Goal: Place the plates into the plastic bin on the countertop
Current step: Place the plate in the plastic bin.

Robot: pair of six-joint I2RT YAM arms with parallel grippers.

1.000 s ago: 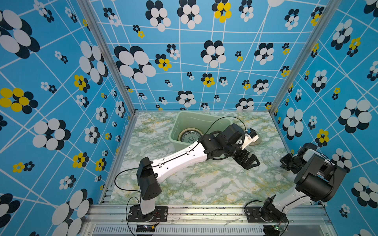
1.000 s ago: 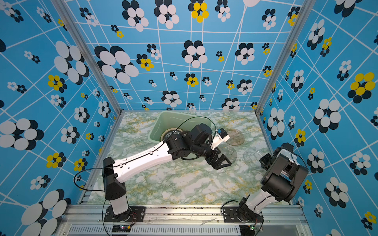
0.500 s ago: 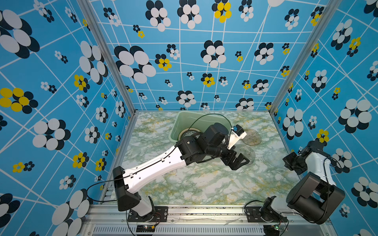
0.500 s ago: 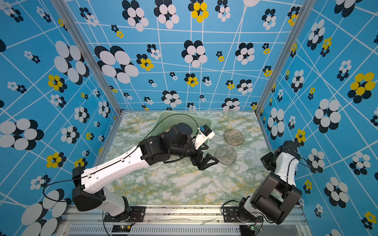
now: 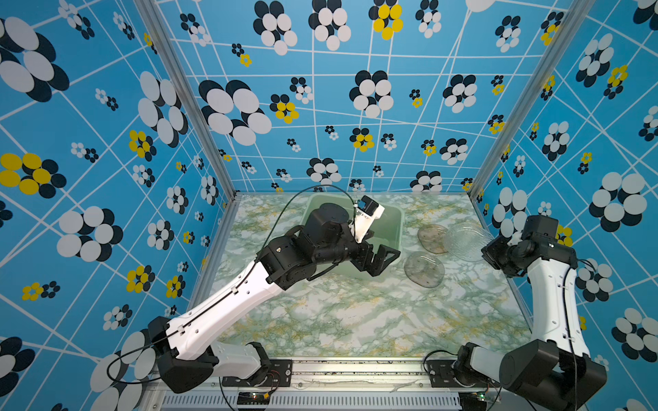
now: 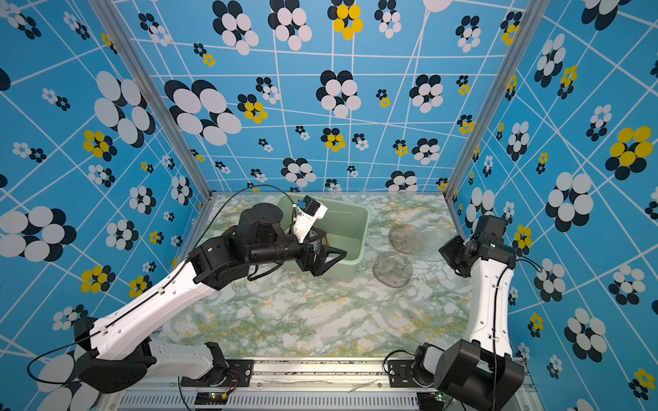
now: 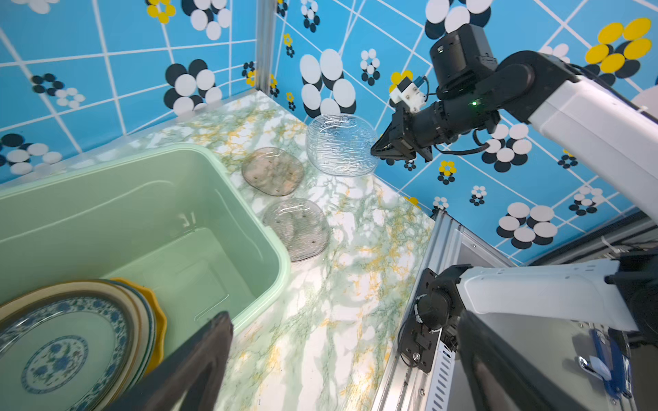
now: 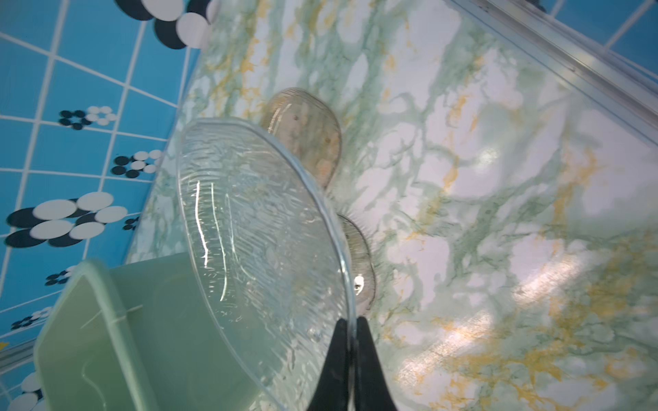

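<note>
My right gripper (image 5: pixel 489 249) (image 8: pixel 350 327) is shut on the rim of a clear ribbed glass plate (image 5: pixel 466 242) (image 6: pixel 427 242) (image 7: pixel 340 144) (image 8: pixel 256 231). The plate is tilted steeply at the far right of the countertop (image 5: pixel 356 313). Two smoky glass plates (image 5: pixel 432 238) (image 5: pixel 423 269) (image 7: pixel 272 170) (image 7: pixel 297 227) lie flat between it and the mint-green plastic bin (image 5: pixel 401 227) (image 7: pixel 245 203). A stack of plates topped by a blue-white one (image 7: pixel 60 356) lies in the bin. My left gripper (image 5: pixel 381 261) (image 7: pixel 341 373) hangs open and empty over the bin's front right corner.
Blue flowered walls close in the back and both sides; the held plate is near the right wall. An aluminium rail (image 5: pixel 356 366) with both arm bases runs along the front edge. The left arm reaches across the bin's front.
The left arm has drawn back leftward from the smoky plates to the bin's corner, still open. The right arm has risen, tipping the clear plate up off the countertop.
</note>
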